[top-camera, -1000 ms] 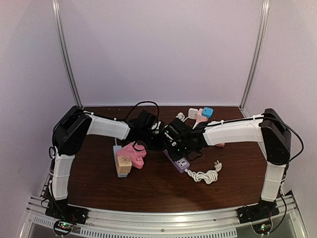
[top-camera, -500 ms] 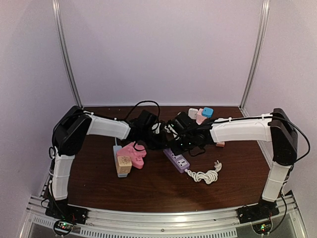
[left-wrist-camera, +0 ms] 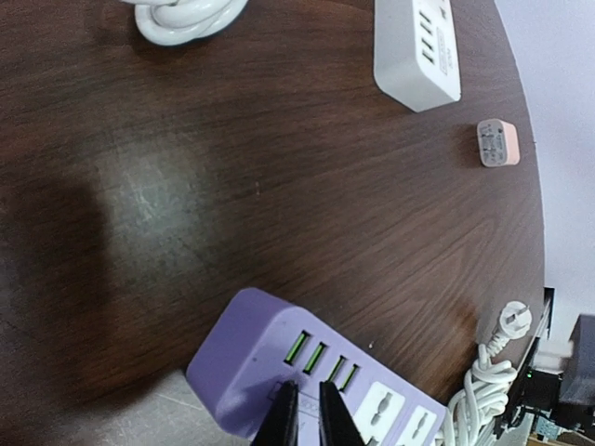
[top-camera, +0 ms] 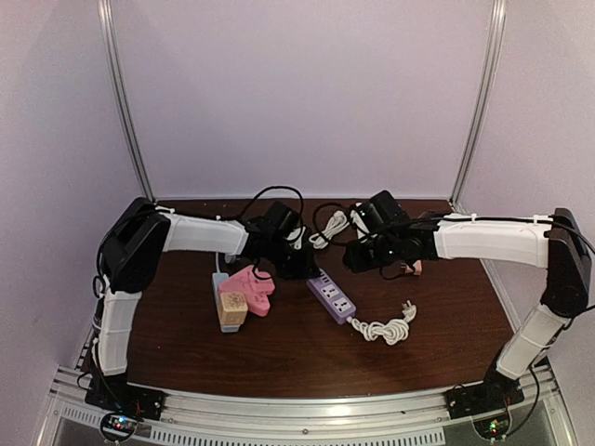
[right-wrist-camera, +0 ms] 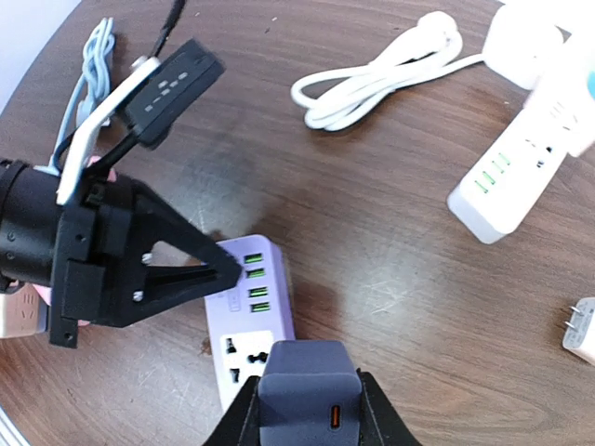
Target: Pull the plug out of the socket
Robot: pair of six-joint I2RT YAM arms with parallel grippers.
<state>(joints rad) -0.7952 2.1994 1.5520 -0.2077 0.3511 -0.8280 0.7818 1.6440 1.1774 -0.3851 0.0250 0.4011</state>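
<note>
From where I stand, the main part looks done. The right gripper (top-camera: 361, 251) is clamped on the dark blue plug (right-wrist-camera: 307, 395), a blocky adapter with a small orange port on its face. It holds the plug up in the air above the middle of the desk (top-camera: 279, 358), toward the far edge. The plug is clear of the purple power strip (top-camera: 332, 296). In the right wrist view the strip's socket face (right-wrist-camera: 247, 358) lies bare below the plug, with nothing sitting in it.

The left gripper (left-wrist-camera: 303, 413) is clenched tight, with nothing between its fingers. Its tips press down on the top of the strip at the end with the green ports, as if pinning it flat. The strip lies flat on the desk near the centre, slanting toward the near right. A white coiled cord (top-camera: 386, 327) lies just beside its near end.

What seems to be left is small. The plug has to be put down somewhere or let go, and the left arm has to lift off the strip. A white power strip (right-wrist-camera: 507, 181) and a small pink adapter (left-wrist-camera: 497, 142) lie toward the far right corner. I would guess a bare patch of desk away from them suits the set-down. I cannot see the plug's pins from here.
</note>
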